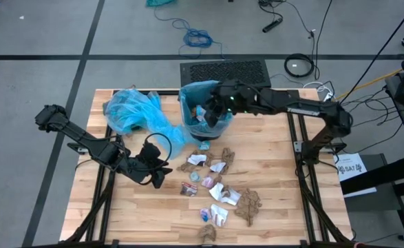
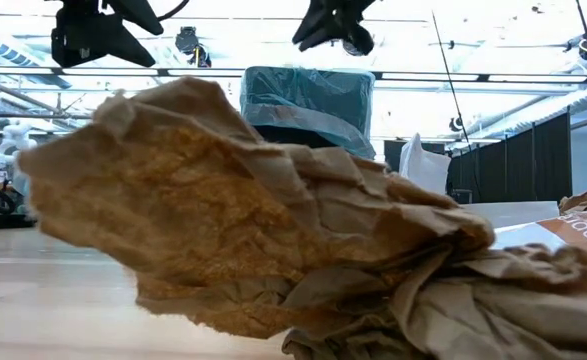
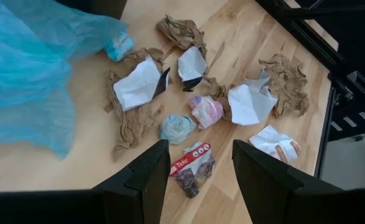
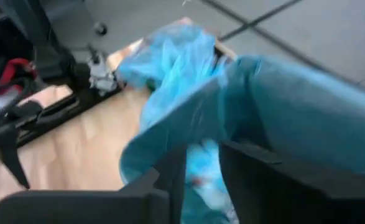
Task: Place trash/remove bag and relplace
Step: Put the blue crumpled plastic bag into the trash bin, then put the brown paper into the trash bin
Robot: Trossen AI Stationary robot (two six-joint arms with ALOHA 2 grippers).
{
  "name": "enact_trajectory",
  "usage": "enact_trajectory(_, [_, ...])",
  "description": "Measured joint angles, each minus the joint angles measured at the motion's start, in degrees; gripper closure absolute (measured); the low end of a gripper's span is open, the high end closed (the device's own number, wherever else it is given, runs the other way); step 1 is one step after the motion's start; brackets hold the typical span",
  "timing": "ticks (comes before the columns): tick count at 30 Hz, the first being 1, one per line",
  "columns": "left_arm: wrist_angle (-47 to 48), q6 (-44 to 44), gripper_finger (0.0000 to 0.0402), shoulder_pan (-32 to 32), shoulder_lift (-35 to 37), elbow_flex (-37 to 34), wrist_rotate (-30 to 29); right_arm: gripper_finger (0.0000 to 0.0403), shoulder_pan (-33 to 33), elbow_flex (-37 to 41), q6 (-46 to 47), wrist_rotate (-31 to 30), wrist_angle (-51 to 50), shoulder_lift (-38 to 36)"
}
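Our right end effector (image 1: 214, 109) hangs over the bin (image 1: 191, 93), fingers slightly apart with nothing visibly held. The trash (image 1: 215, 186) lies scattered on the tabletop (image 1: 284, 193), toward the front. Our left end effector (image 1: 157, 169), fingers apart and empty, is nearer: a red-labelled wrapper (image 3: 191, 167) lies just ahead between its fingers.
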State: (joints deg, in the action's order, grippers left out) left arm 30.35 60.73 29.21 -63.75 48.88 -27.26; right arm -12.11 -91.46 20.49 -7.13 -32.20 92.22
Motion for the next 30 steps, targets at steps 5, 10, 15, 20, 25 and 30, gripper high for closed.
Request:
enact_trajectory(5, [0.0, 0.3, 0.0224, 0.0, 0.0, 0.0, 0.1, 0.0274, -2.0, 0.0, -1.1, 4.6, -1.2, 0.7])
enact_trajectory(10, [0.0, 0.3, 0.0224, 0.0, 0.0, 0.0, 0.2, 0.0262, -2.8, 0.0, -4.9, 4.5, -1.1, 0.4])
enact_trajectory(15, [0.1, -0.4, 0.0224, 0.0, 0.0, 0.0, 0.2, 0.0261, -2.9, 0.0, -5.4, 4.5, -1.1, 0.3])
enact_trajectory(20, [0.1, -4.4, 0.0224, 0.0, 0.0, 0.0, 0.2, 0.0261, -2.9, 0.0, -6.4, 4.5, -1.2, 0.3])
enact_trajectory(25, [0.1, -4.2, 0.0224, 0.0, 0.0, 0.0, 0.2, 0.0261, -2.9, 0.0, -6.3, 4.5, -3.6, 0.3])
enact_trajectory(30, [0.0, -4.2, 0.0224, 0.0, 0.0, 0.0, 0.1, 0.0261, -2.6, 0.0, -6.1, 4.5, -9.5, -1.5])
